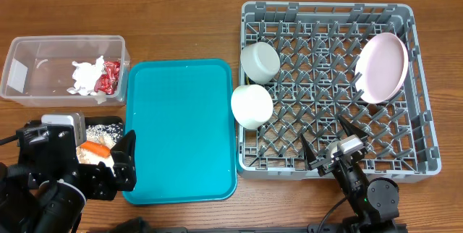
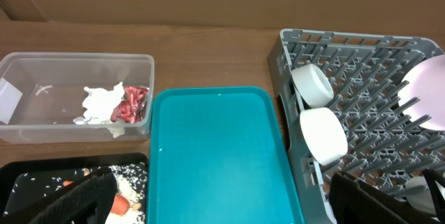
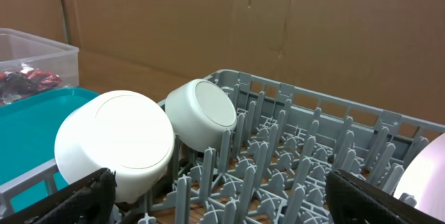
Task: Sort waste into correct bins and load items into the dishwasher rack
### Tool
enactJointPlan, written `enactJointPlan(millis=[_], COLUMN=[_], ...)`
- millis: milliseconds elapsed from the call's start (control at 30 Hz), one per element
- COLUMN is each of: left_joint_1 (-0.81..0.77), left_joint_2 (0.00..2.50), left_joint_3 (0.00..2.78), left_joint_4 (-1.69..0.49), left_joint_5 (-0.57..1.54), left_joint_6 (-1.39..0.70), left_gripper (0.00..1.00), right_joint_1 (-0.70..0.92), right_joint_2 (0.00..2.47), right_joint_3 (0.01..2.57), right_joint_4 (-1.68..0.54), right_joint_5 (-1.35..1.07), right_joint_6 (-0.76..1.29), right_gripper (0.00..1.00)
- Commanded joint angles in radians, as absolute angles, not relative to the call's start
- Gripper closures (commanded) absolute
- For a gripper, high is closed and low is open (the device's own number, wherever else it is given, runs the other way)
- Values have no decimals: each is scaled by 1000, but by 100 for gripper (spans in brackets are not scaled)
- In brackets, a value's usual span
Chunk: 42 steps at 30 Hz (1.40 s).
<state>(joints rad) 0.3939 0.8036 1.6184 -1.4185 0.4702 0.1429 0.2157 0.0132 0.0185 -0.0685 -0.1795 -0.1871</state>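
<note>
Bowls [image 1: 252,105] in rack [image 1: 325,7], wrapper [image 1: 108,77] in tub [image 1: 32,81]

Serving tray [image 1: 181,128] mid-worktop [image 1: 181,16]. L of it, rear: tub [image 1: 29,74] w/ napkin [image 1: 87,76] + wrapper [image 1: 108,77] inside. L, front: shallow tray [image 2: 42,165] w/ scraps [image 2: 128,179] + carrot [image 1: 95,148]. R: rack [image 1: 325,7], bowl [image 1: 259,61] + second bowl [image 1: 252,106] on side nearest, plate [image 1: 383,66] farthest.

Shows a large square grey plastic pegged rack [image 1: 405,166] holding a round pale pink plate [image 1: 383,66] on edge at right and two small round white bowls [image 1: 252,106] at left. Beside it, a teal rectangular serving tray [image 1: 181,128]; upper left, a clear plastic tub [image 1: 36,74] with crumpled white napkin [image 1: 88,76] and red crinkled wrapper [image 1: 108,76].
</note>
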Motion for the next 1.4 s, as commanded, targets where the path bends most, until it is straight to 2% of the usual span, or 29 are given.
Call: enactJointPlan(millis=[0,467,600,667,867,1100,1367], left_joint_1=[389,383,288,237,100,56,27], left_joint_2=[805,805,805,802,742,520,218], left_joint_3=[1625,1625,1624,1624,1482,1053,608], left_joint_4=[-1418,-1418,-1417,-1381,-1098,-710,-466], left_joint_5=[467,464,457,388,334,368,394], left_joint_6=[168,168,170,187,207,205,200], left_gripper=[0,0,0,0,0,0,0], right_joint_1=[212,212,212,212,212,212,212], right_joint_2=[3,3,3,3,3,3,3], right_joint_3=[8,8,8,8,8,8,8], right_joint_4=[-62,-62,-62,-62,-62,-62,-62], right_joint_5=[-181,-181,-181,-181,-181,-181,-181], right_joint_6=[-184,-184,-184,-184,-184,-184,-184], right_gripper=[0,0,0,0,0,0,0])
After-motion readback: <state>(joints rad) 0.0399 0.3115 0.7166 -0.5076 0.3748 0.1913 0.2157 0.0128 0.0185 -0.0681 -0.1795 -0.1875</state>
